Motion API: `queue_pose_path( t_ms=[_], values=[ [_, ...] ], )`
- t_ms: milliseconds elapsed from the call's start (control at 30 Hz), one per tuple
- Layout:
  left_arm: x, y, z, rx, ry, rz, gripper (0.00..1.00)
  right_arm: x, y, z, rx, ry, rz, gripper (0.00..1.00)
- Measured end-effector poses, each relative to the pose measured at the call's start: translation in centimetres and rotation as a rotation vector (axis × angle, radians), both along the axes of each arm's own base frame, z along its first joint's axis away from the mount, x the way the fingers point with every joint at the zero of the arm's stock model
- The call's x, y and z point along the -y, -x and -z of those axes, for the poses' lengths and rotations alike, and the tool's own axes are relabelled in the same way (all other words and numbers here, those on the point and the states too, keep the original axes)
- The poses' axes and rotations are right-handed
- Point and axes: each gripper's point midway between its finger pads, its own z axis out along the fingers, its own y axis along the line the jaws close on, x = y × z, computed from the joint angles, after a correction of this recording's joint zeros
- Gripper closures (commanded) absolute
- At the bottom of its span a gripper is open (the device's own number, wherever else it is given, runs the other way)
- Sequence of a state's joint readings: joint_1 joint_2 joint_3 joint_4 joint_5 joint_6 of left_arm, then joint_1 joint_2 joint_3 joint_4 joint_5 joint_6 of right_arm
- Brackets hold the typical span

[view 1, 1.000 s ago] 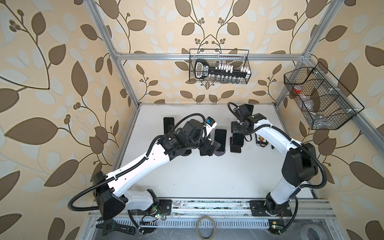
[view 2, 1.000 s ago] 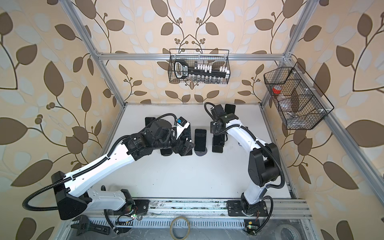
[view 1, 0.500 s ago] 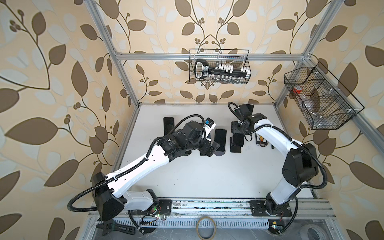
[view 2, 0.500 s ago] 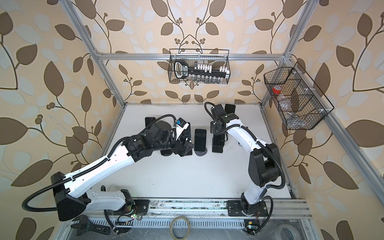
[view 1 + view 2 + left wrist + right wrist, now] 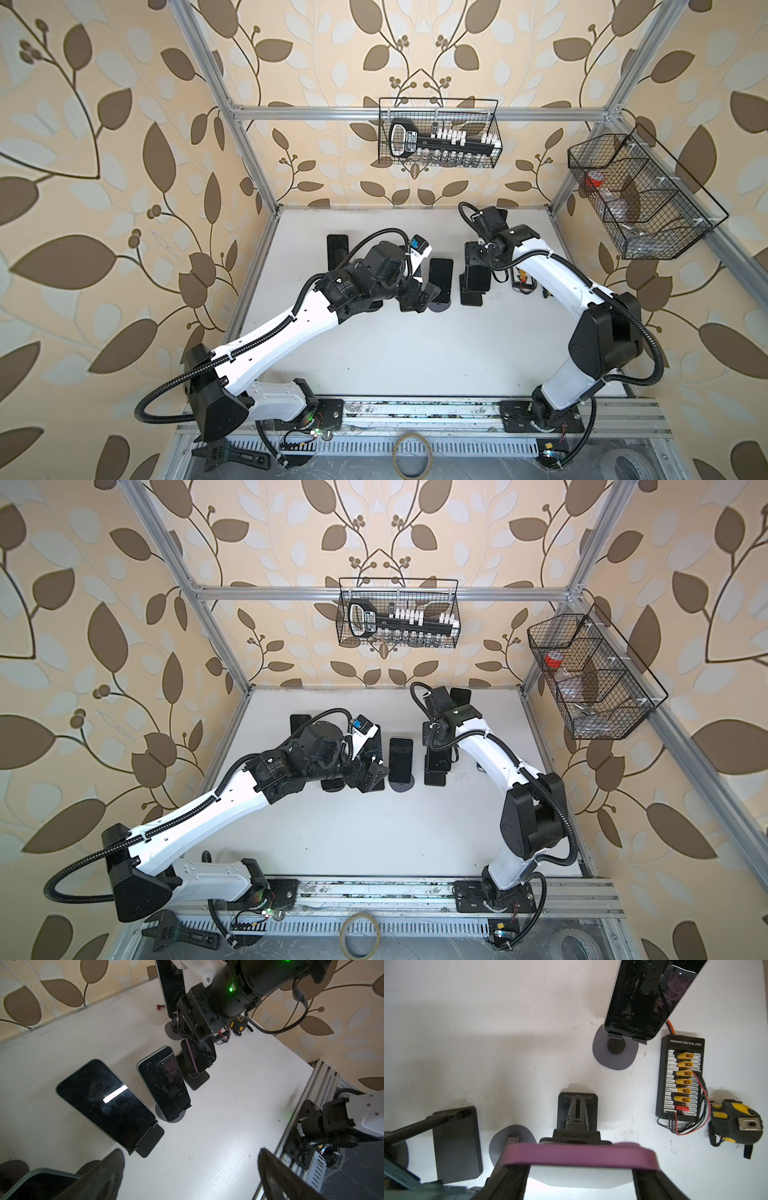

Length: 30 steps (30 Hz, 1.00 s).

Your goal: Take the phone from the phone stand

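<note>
While the right tool (image 5: 580, 1180) clamps the purple phone (image 5: 579, 1154), the left tool (image 5: 187, 1167) gapes empty near another phone (image 5: 164, 1088).

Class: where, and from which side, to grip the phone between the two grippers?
Pinch the phone by its long edges near the free top, from above: its bottom rests on the stand and it leans back, so it likely lifts out upward.

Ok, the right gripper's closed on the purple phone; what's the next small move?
Probably raise the right gripper slightly, away from the black stand: it is shut on the purple-cased phone, the stand sits directly beneath, and a neighbouring phone stands close beside.
</note>
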<state>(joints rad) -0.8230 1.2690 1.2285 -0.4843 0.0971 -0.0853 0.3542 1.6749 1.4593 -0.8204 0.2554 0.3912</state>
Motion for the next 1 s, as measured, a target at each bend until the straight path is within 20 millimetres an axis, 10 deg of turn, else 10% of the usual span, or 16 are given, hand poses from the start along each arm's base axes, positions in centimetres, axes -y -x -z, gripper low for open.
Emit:
queue_pose_path(
  t_ms=[1000],
  values=[
    [0.6, -0.4, 0.4, -0.007, 0.002, 0.003, 0.01, 1.0, 2.6, -3.9, 0.033, -0.004, -0.011, 0.45]
  ],
)
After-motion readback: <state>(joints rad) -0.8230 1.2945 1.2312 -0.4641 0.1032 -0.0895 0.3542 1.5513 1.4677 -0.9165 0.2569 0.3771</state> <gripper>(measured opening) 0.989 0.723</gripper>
